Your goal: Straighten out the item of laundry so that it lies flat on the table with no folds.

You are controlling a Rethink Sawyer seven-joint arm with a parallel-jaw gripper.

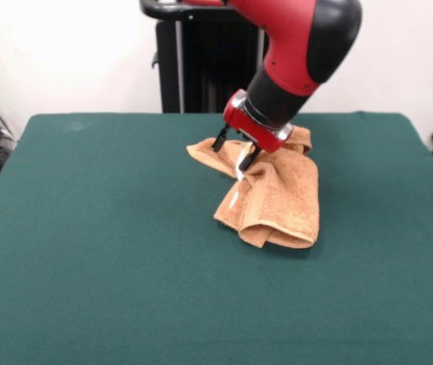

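Above the towel [277, 198], arm tilted down from upper right; jaws [234, 150] at its far fold, hold unclear; towel rumpled on bench [87, 251].

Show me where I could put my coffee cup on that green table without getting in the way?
The table is bare left of the towel, and along the near edge. A narrower strip lies free to its right. It is crowded mid-table, where the gripper meets the towel.

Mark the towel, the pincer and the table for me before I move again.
towel [281, 199]: front view, on its folded lower part.
pincer [234, 150]: front view, between its dark tips at the towel's upper edge.
table [94, 243]: front view, on bare green top.
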